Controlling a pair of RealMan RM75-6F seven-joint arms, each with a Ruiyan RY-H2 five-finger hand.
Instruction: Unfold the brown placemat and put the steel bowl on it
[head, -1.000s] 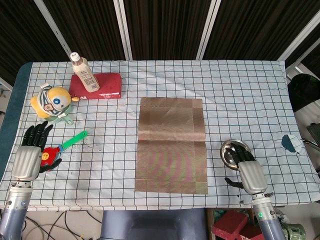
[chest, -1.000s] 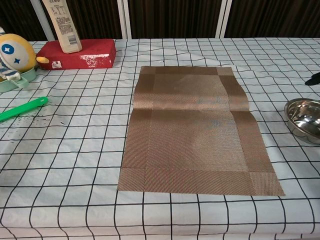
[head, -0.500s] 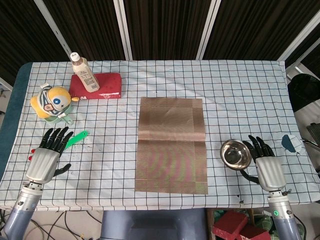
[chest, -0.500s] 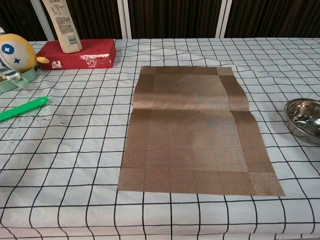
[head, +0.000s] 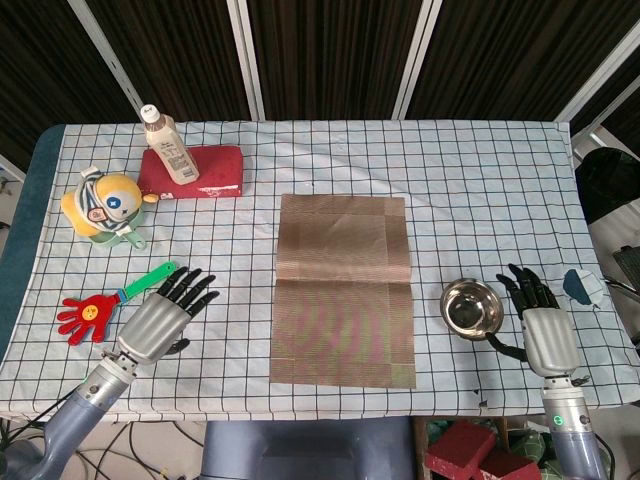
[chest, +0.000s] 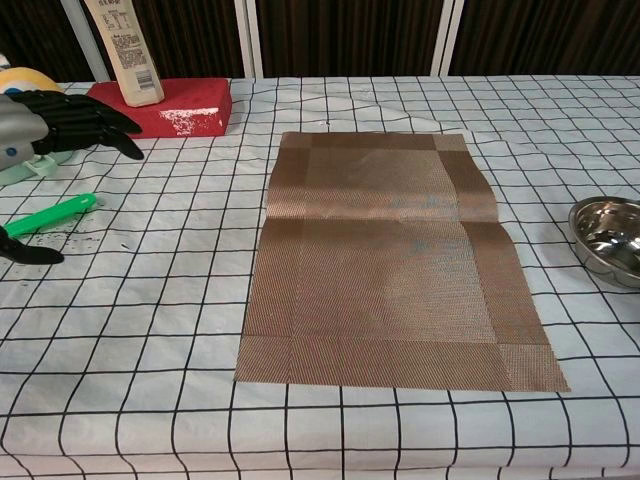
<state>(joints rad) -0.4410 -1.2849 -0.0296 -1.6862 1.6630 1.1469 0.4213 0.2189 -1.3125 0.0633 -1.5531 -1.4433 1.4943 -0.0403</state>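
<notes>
- We see the brown placemat (head: 344, 290) lying unfolded, edges flat, with bare cloth all round.
- The steel bowl (head: 472, 309) sits just right of it.
- Our right hand (head: 541, 325), fingers spread, waits beside the bowl.
- Our left hand (head: 160, 318), spread and holding nothing, hovers well left of the placemat.

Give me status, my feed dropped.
Left hand and right hand open, holding nothing. Brown placemat unfolded; steel bowl on cloth beside it, right hand alongside. Nothing between.

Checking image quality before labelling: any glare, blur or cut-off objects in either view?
Head view: sharp, evenly lit, soft sheen on the brown placemat. Chest view: bright reflections inside the steel bowl, which the right edge crops; left hand slightly soft at the frame edge.
</notes>
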